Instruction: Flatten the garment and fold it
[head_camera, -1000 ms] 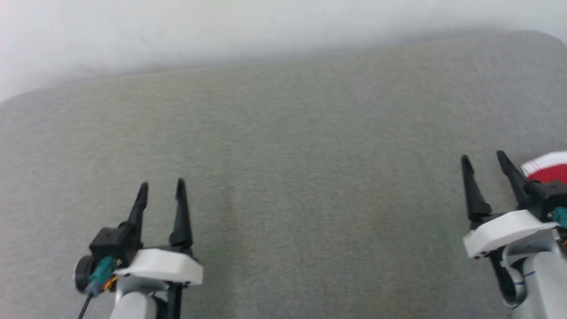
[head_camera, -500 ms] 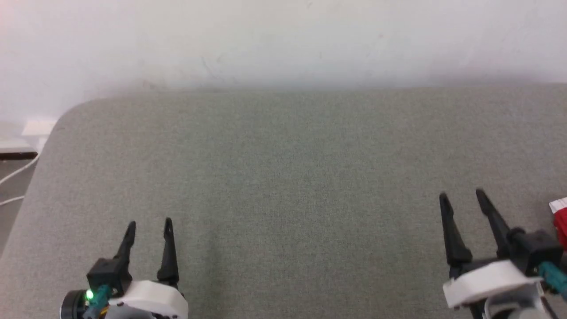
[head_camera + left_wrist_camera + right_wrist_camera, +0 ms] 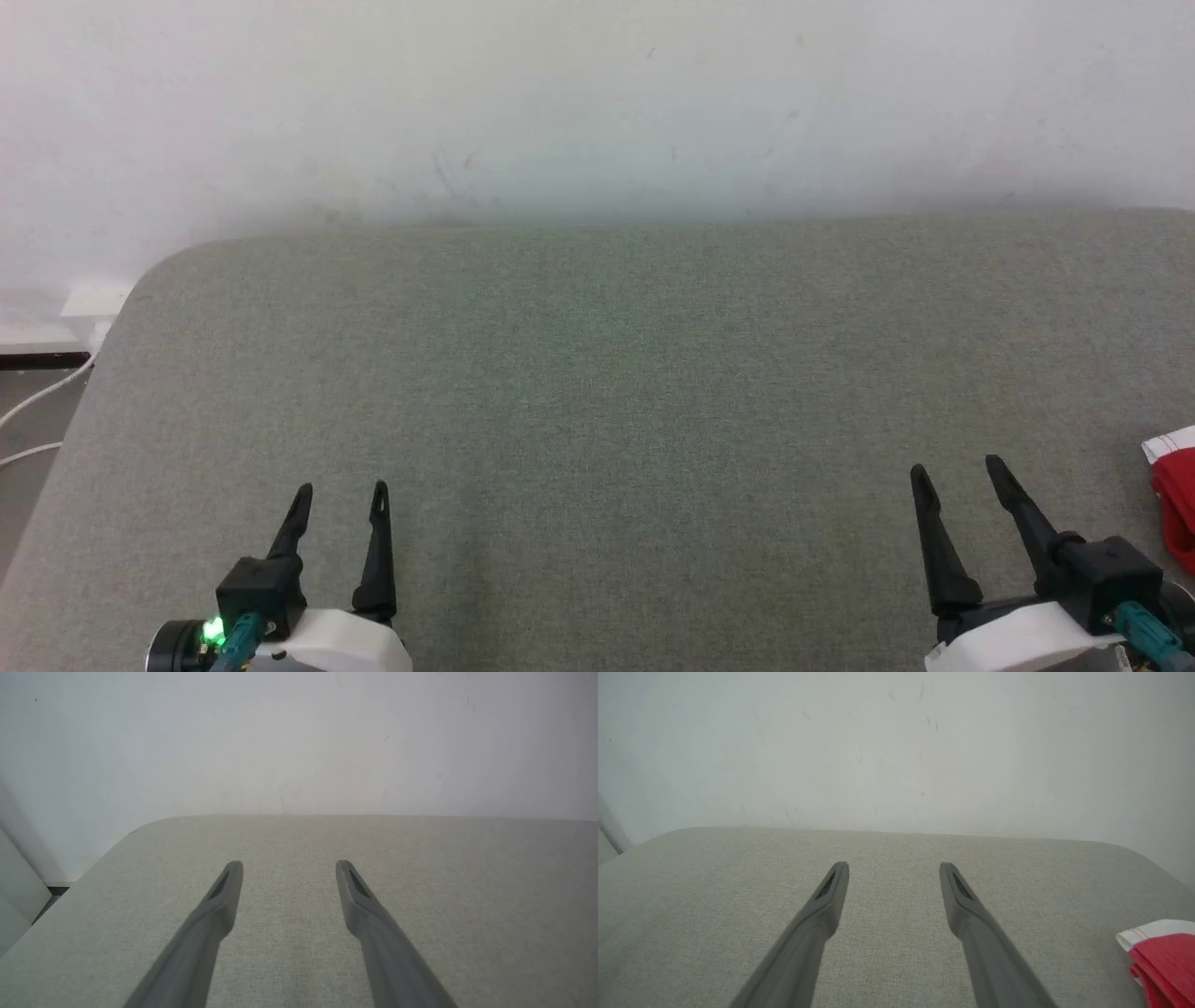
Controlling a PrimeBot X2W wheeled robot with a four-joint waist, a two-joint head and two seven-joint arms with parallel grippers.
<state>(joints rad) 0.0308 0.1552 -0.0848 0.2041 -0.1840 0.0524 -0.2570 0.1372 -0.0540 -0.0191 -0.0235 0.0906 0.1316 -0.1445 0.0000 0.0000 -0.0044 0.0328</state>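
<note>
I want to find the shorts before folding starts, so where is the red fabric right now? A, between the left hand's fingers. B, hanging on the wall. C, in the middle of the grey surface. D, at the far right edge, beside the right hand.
D: the red shorts peek in at the right edge of the head view, lying on the grey surface just right of the open right hand, not between its fingers.

Two pairs of jaws, one red garment (image 3: 1178, 509), one grey padded surface (image 3: 597, 373), one wall (image 3: 597, 112).
</note>
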